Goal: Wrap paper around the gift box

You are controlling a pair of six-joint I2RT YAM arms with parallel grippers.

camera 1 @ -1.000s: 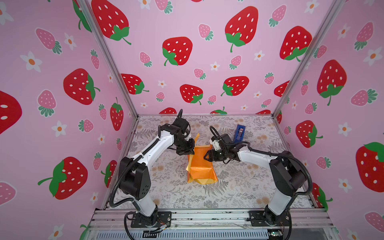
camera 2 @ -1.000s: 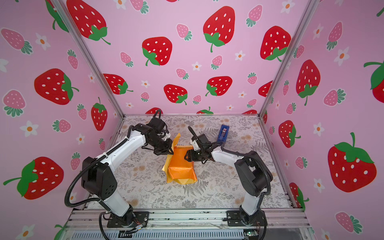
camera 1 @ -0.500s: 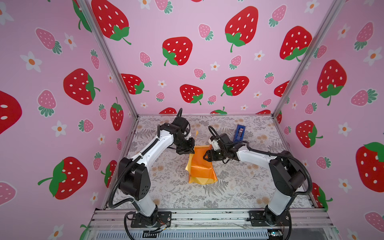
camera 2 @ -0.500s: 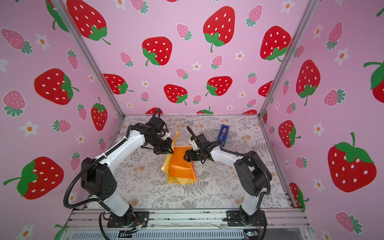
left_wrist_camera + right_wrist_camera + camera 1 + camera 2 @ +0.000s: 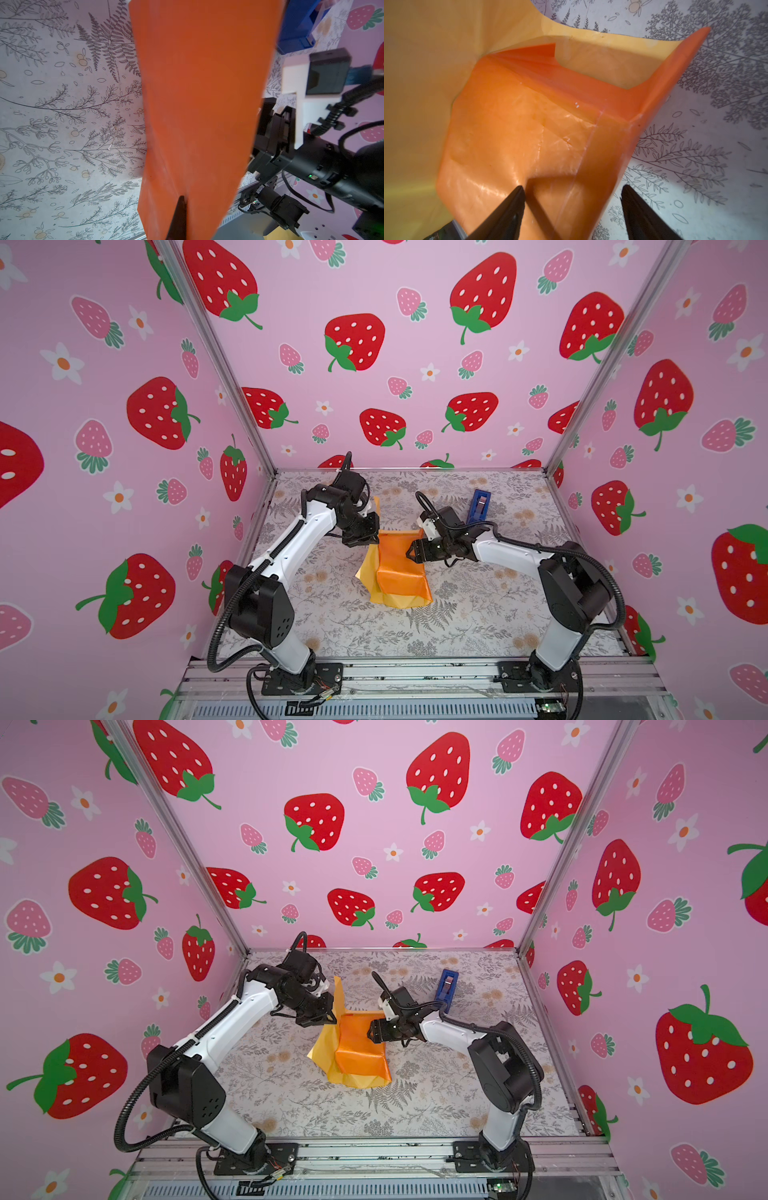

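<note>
The paper (image 5: 399,568) (image 5: 359,1048) lies folded into a lumpy orange bundle mid-table, with pale yellow flaps showing at its left and front. The gift box is hidden, presumably under the paper. My left gripper (image 5: 372,541) (image 5: 330,1020) is at the bundle's far left corner, shut on a raised flap of the paper (image 5: 199,104); one dark finger (image 5: 180,209) presses into its crease. My right gripper (image 5: 409,551) (image 5: 370,1031) (image 5: 572,188) stands open at the bundle's right side. Its fingers (image 5: 517,199) straddle a folded orange edge of the paper (image 5: 519,135).
A narrow blue tape dispenser (image 5: 478,506) (image 5: 448,986) (image 5: 297,27) stands at the back right, behind the right arm (image 5: 311,162). The floral table (image 5: 457,626) is walled by strawberry-print panels on three sides. A metal rail runs along the front edge.
The right gripper's jaws have spread wider and it has edged slightly left at the paper. The left gripper keeps its hold on the flap.
</note>
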